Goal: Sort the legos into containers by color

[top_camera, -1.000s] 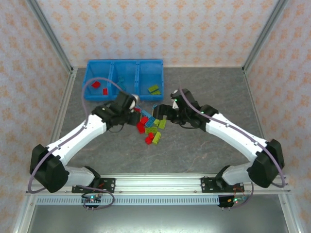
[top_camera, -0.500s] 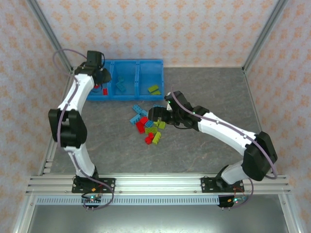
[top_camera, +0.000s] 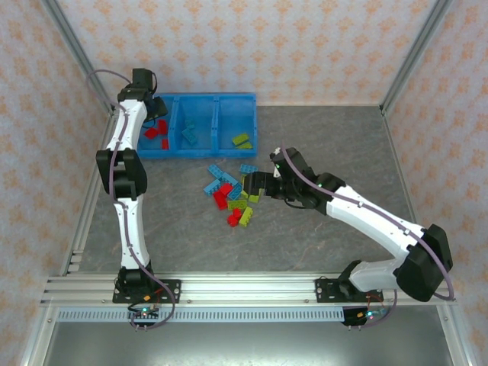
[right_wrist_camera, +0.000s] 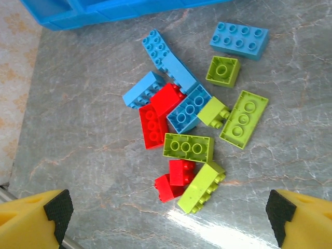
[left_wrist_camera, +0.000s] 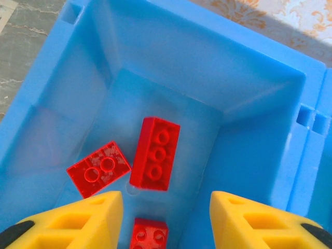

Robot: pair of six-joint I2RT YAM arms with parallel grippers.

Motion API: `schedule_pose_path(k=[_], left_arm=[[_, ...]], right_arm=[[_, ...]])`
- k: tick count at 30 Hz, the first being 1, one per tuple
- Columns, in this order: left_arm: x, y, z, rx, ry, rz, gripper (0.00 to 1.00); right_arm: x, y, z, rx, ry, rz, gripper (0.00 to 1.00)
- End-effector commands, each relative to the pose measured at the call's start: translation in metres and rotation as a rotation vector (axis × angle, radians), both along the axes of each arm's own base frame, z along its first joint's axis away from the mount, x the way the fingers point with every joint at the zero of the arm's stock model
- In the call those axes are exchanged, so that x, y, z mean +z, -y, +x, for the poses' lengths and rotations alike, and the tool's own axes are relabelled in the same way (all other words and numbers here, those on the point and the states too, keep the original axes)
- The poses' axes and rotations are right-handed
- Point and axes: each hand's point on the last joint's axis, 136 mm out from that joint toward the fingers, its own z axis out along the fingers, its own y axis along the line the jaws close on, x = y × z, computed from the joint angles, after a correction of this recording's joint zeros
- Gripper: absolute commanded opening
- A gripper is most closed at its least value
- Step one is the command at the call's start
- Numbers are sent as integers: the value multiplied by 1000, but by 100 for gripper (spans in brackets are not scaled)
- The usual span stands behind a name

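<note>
While left gripper [left_wrist_camera: 166, 223] gapes over three red legos [left_wrist_camera: 155, 154] | right gripper [right_wrist_camera: 168, 217] spread above mixed pile [right_wrist_camera: 188, 147]

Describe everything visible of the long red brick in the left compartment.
The long red brick is glossy plastic with three round tubes in a row in its open underside. It lies flat, studs down, on the floor of the left compartment. A shorter red brick with two tubes in its underside lies close beside it; contact is unclear. The open left tool hangs above, clear of it.

I see a grey stone-patterned tabletop [top_camera: 328, 137], enclosed by peach floral-patterned wall panels [top_camera: 252, 46] with silver metal corner posts [top_camera: 412, 57], and a silver aluminium rail [top_camera: 252, 288] along my near edge.
</note>
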Motion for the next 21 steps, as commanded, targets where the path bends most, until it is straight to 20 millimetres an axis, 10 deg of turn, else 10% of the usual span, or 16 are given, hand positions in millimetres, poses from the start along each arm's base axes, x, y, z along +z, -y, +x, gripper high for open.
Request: schedule_pose_path(k=[1, 6, 11, 16, 21], left_arm=[[50, 7, -14, -48, 43, 1, 48], [126, 49, -58, -132, 230, -76, 48], [175, 119, -151, -371, 369, -29, 49], [164, 182, -231, -717, 428, 37, 57], [135, 181, -269, -794, 480, 148, 61]], right_arm=[[-7, 13, 0, -30, 14, -53, 98], [-27, 34, 14, -189, -24, -152, 99], [-59, 21, 26, -245, -134, -187, 99], [-104, 20, 46, -307, -195, -261, 86], [-139, 7, 61, -306, -265, -271, 76]])
